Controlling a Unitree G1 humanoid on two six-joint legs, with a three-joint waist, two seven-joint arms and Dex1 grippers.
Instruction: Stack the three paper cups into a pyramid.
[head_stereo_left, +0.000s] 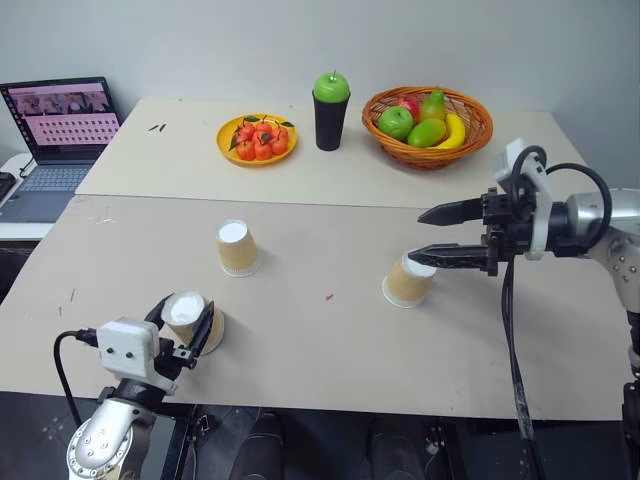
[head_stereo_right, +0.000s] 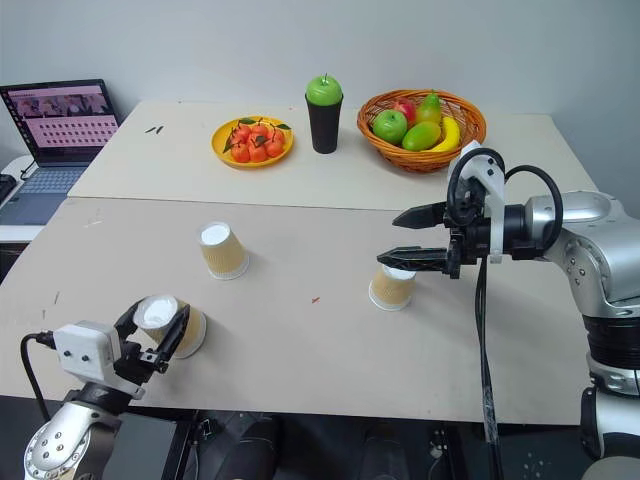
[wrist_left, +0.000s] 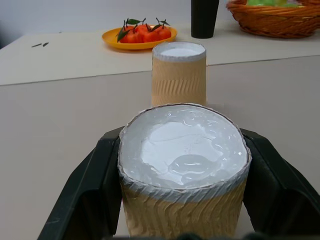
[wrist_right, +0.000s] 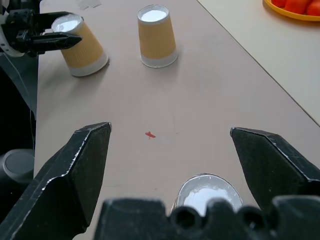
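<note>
Three small tan paper cups sit upside down, white bases up, well apart on a pale desk (head_stereo_left: 330, 340). The near-left cup (head_stereo_left: 190, 318) stands close to the desk's front edge, and the left gripper (head_stereo_left: 185, 332) has its jaws clenched around this cup's sides, one black finger (wrist_left: 85, 190) on each flank. The middle cup (head_stereo_left: 237, 247) stands farther back, beyond the held one. The right cup (head_stereo_left: 408, 280) stands toward the right side of the desk. The right gripper (head_stereo_left: 440, 234) hovers over it pointing left, its jaws released and spread wide, touching nothing. At the back stand a yellow plate of small oranges (head_stereo_left: 257, 139), a black cup topped with a green apple (head_stereo_left: 331, 110) and a wicker fruit basket (head_stereo_left: 428, 124). An open laptop (head_stereo_left: 55, 140) sits at far left.
</note>
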